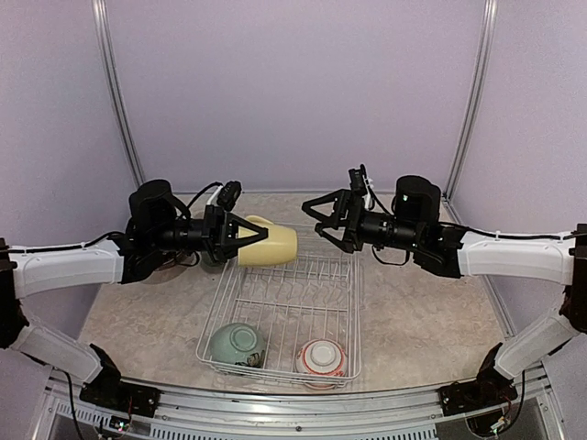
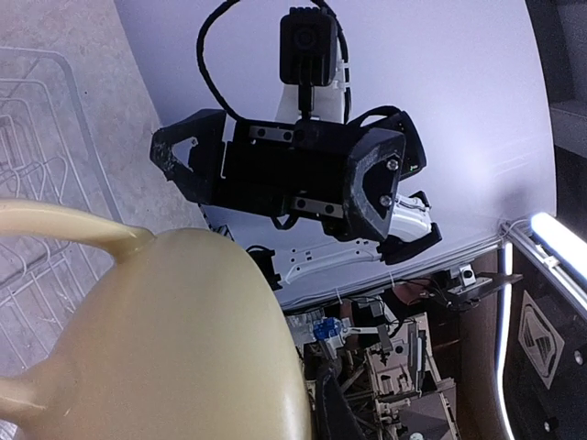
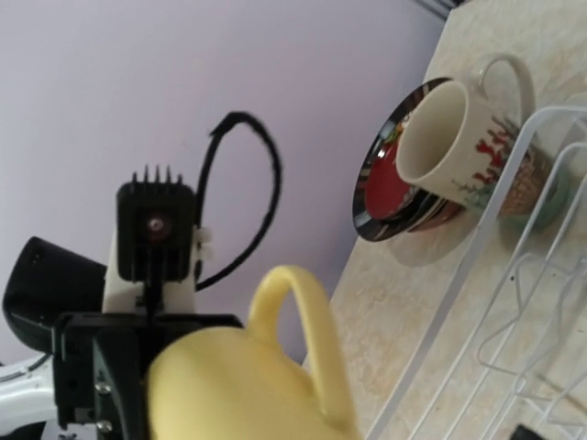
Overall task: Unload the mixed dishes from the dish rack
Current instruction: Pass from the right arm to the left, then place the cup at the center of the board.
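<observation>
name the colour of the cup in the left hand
Pale yellow cup, best in the top external view.

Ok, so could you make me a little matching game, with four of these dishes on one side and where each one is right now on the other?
Things:
1. yellow cup
2. pale-green bowl
3. red-and-white bowl
4. white patterned mug

Places:
A. near-right corner of the dish rack
B. beside the plates, outside the rack
C. held in the air by the left gripper
D. near-left corner of the rack

Pairs: 1-C, 2-D, 3-A, 4-B
</observation>
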